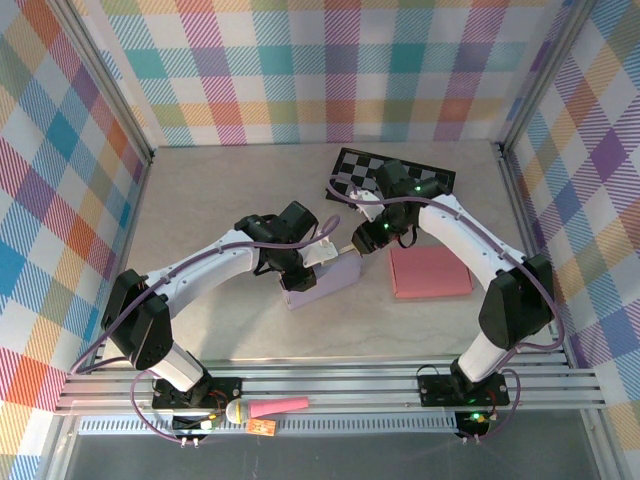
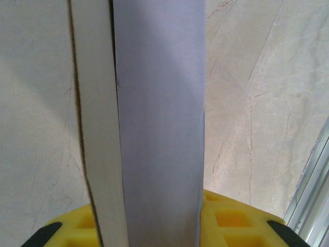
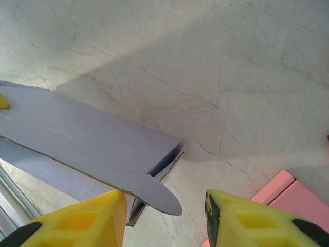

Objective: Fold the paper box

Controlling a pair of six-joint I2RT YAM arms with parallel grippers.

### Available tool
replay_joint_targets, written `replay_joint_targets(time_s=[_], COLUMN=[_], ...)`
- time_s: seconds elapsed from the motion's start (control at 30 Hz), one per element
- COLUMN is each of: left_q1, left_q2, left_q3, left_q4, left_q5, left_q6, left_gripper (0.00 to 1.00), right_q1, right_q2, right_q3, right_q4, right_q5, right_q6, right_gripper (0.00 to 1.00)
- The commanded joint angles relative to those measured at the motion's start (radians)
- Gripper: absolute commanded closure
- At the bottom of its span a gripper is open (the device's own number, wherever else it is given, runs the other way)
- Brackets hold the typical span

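The paper box [image 1: 322,282] is lavender cardboard and lies partly folded in the middle of the table. My left gripper [image 1: 303,265] is shut on its left part. In the left wrist view a lavender panel [image 2: 159,128] runs up between the yellow fingers [image 2: 241,218], with a white inner panel beside it. My right gripper [image 1: 362,243] sits at the box's right end and is open. In the right wrist view a rounded tab [image 3: 159,198] of the box [image 3: 77,139] sticks out between the fingertips of this gripper [image 3: 165,206], close to the left finger and apart from the right one.
A pink flat box [image 1: 430,270] [image 3: 288,190] lies just right of the right gripper. A black checkered flat sheet [image 1: 395,170] lies at the back. A pink and yellow object [image 1: 265,408] rests on the front rails. Patterned walls enclose the table.
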Motion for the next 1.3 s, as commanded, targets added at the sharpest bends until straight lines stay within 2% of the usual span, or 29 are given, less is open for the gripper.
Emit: replay_joint_targets(time_s=[0.0, 0.47, 0.8, 1.17, 1.27], left_q1=[0.01, 0.011, 0.011, 0.012, 0.012], left_q2=[0.012, 0.011, 0.01, 0.012, 0.014], left_q3=[0.007, 0.006, 0.006, 0.008, 0.007], left_q4=[-0.019, -0.017, -0.016, -0.016, -0.016], left_q5=[0.036, 0.037, 0.033, 0.032, 0.033], left_q6=[-0.002, -0.004, -0.005, -0.006, -0.006], left_gripper=[0.76, 0.76, 0.76, 0.76, 0.76], right_q1=[0.001, 0.004, 0.025, 0.049, 0.051], right_q2=[-0.002, 0.014, 0.02, 0.023, 0.023], right_q3=[0.027, 0.032, 0.026, 0.033, 0.036], right_q4=[-0.034, -0.043, -0.042, -0.034, -0.031], right_q5=[-0.027, -0.023, 0.006, 0.044, 0.051], right_q6=[-0.019, -0.015, -0.015, -0.006, -0.004], right_gripper=[0.58, 0.74, 0.8, 0.79, 0.83])
